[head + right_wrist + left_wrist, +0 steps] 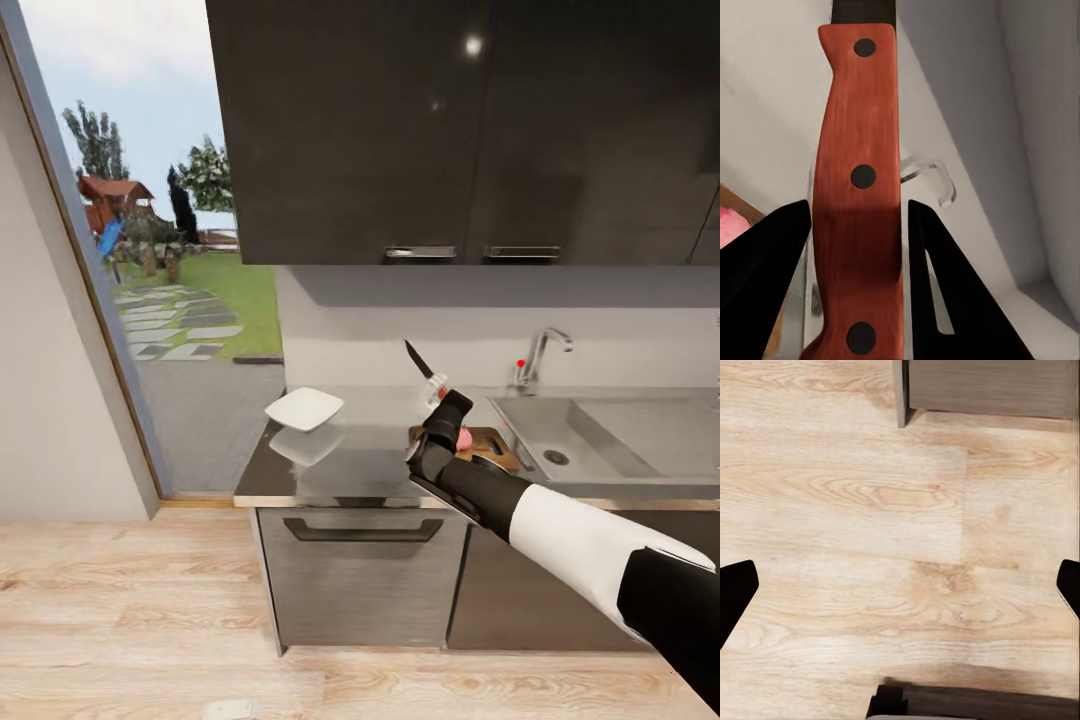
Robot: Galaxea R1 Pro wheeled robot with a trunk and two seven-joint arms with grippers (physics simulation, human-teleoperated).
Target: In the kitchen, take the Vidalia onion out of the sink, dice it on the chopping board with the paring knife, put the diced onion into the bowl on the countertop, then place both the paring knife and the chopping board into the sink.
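We see the countertop (370, 470), with the sink (600, 440) on its right and the chopping board (490, 445) left of that. Our right gripper (859, 247) pinches the paring knife (859, 195) (blade up) over the Vidalia onion (464, 438); our left gripper (900, 592) hangs spread above the floor (855, 510).

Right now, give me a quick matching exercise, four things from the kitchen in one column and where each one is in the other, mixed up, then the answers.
Things:
1. knife
2. bowl
3. onion
4. tap

Places:
A. behind the sink
B. on the chopping board
C. clamped in the right gripper, blade up
D. on the countertop, left of the board

Pairs: 1-C, 2-D, 3-B, 4-A
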